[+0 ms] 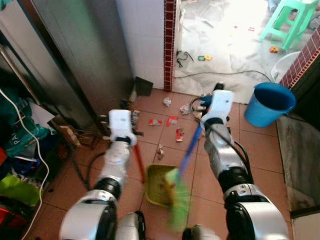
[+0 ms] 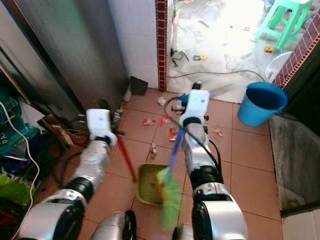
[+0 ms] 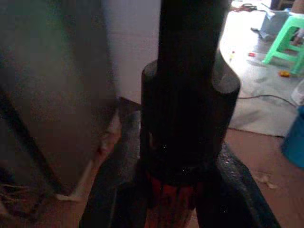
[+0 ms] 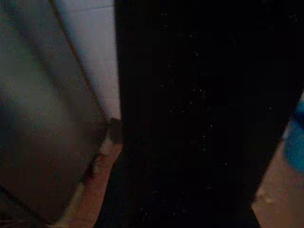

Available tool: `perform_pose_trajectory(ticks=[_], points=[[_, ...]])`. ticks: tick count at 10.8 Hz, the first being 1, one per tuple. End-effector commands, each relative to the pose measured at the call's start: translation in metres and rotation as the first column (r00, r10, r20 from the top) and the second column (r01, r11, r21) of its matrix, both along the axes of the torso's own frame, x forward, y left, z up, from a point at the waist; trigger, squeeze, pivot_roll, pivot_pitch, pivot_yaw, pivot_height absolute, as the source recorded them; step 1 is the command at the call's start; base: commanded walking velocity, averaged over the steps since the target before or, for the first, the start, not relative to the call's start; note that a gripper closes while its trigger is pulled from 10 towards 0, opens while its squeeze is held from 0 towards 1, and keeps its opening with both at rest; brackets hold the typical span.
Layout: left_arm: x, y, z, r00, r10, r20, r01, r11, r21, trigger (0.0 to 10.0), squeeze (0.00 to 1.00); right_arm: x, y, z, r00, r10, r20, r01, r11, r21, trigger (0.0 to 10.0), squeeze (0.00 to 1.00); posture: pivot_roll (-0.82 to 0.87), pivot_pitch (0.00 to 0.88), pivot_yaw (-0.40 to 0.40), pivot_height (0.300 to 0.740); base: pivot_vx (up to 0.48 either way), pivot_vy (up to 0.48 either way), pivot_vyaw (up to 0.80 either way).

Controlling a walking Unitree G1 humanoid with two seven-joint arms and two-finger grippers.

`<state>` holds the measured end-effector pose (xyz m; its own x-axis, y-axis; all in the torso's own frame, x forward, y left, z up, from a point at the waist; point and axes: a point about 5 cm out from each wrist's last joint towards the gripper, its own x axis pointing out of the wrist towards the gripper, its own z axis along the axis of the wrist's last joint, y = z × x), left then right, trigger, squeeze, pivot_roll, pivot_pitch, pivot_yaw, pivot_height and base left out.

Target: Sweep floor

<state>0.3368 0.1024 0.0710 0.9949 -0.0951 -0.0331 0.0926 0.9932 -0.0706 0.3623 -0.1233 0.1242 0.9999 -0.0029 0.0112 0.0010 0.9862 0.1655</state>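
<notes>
Low in front of me a yellow-green dustpan (image 1: pixel 156 186) rests on the terracotta tiles. Its red handle (image 1: pixel 139 162) runs up into my left gripper (image 1: pixel 123 134), which is shut on it; the left wrist view has the red handle (image 3: pixel 167 206) between the dark fingers. My right gripper (image 1: pixel 206 107) is shut on the blue handle (image 1: pixel 189 151) of a broom. Its blurred green bristles (image 1: pixel 178 201) hang over the dustpan's right edge. Scraps of litter lie on the tiles ahead: red-and-white wrappers (image 1: pixel 171 120), a crumpled white piece (image 1: pixel 167 101) and a small scrap (image 1: pixel 160 150).
A blue bucket (image 1: pixel 270 102) stands at the right by a doorway onto a bright concrete yard with a green stool (image 1: pixel 291 20). A red-tiled door post (image 1: pixel 169 45) and a grey metal door (image 1: pixel 75 55) rise ahead. Bags and cables (image 1: pixel 20 150) crowd the left.
</notes>
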Motion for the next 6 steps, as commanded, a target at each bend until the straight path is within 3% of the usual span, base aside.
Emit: perform_pose_trajectory(ticks=[1,3,6], points=[[-0.001,0.0,-0.003,1.0,0.003,-0.024,-0.004,1.0,-0.024,10.0,0.0,0.004,0.005,0.012,1.0,0.014,0.011,-0.016,0.992,0.126,10.0,0.0,-0.06,0.148,0.067,0.74,0.0,0.0,0.0],[-0.002,-0.002,-0.007,0.999,0.006,-0.044,-0.007,1.0,-0.029,10.0,0.0,0.011,0.004,0.071,0.973,0.086,0.213,-0.12,0.981,0.151,10.0,0.0,-0.09,0.134,0.064,0.74,0.0,0.0,0.0],[0.001,-0.003,-0.004,0.999,0.001,-0.044,-0.002,1.0,-0.03,10.0,0.0,0.006,-0.002,0.105,0.931,0.139,0.338,-0.144,0.989,-0.01,10.0,0.0,-0.09,0.11,0.071,0.74,0.0,0.0,0.0]])
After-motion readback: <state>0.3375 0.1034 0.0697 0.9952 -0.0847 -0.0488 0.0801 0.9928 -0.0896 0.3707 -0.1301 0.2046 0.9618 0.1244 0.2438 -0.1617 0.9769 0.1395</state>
